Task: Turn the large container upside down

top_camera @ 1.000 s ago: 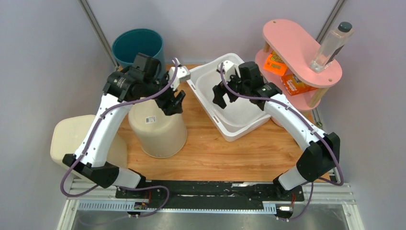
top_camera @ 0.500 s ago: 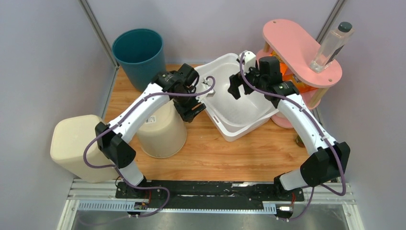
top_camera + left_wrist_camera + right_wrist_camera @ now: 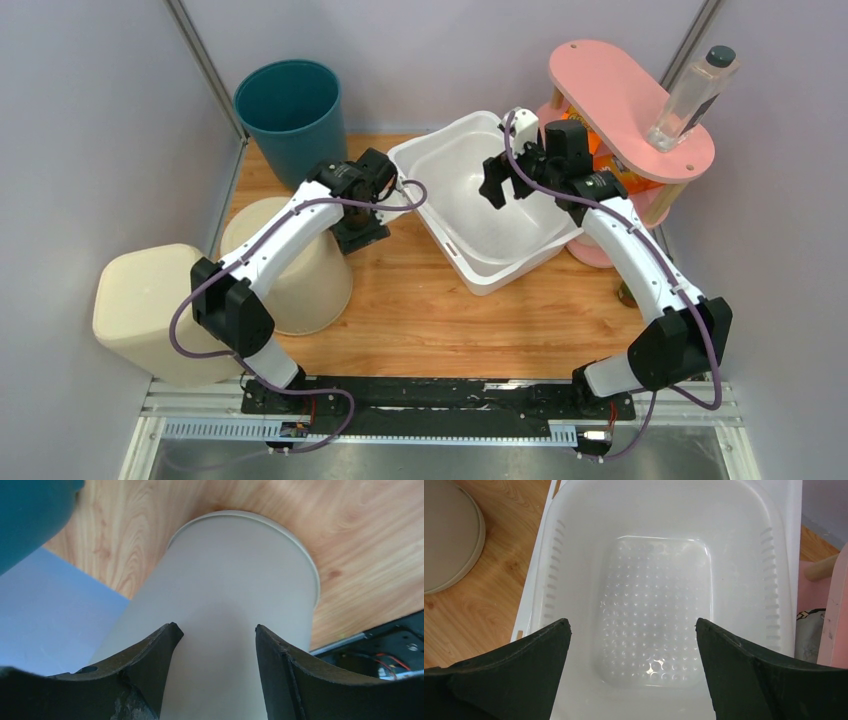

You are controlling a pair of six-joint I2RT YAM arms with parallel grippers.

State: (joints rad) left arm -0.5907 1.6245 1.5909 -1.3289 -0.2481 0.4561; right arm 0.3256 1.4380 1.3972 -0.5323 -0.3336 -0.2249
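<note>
The large white tub (image 3: 502, 274) stands upright, mouth up, at the back middle of the wooden table; the right wrist view shows its dimpled floor (image 3: 656, 605). My right gripper (image 3: 497, 186) hangs open and empty over the inside of the tub (image 3: 633, 622), touching nothing. A cream bucket (image 3: 290, 285) stands mouth down left of the tub. My left gripper (image 3: 362, 228) is open at its upper right edge. In the left wrist view the bucket (image 3: 235, 580) fills the gap between the spread fingers (image 3: 216, 627), which do not clamp it.
A teal bin (image 3: 290, 100) stands at the back left. A beige square bin (image 3: 150, 310) sits off the table's left edge. A pink two-tier shelf (image 3: 625, 90) with a clear bottle (image 3: 690, 95) stands right of the tub, close to its rim.
The left gripper swung right towards the tub, then drew back a little left. The cream bucket slid to the left, and the beige bin shifted left. The right gripper moved back-right over the tub, then held.
</note>
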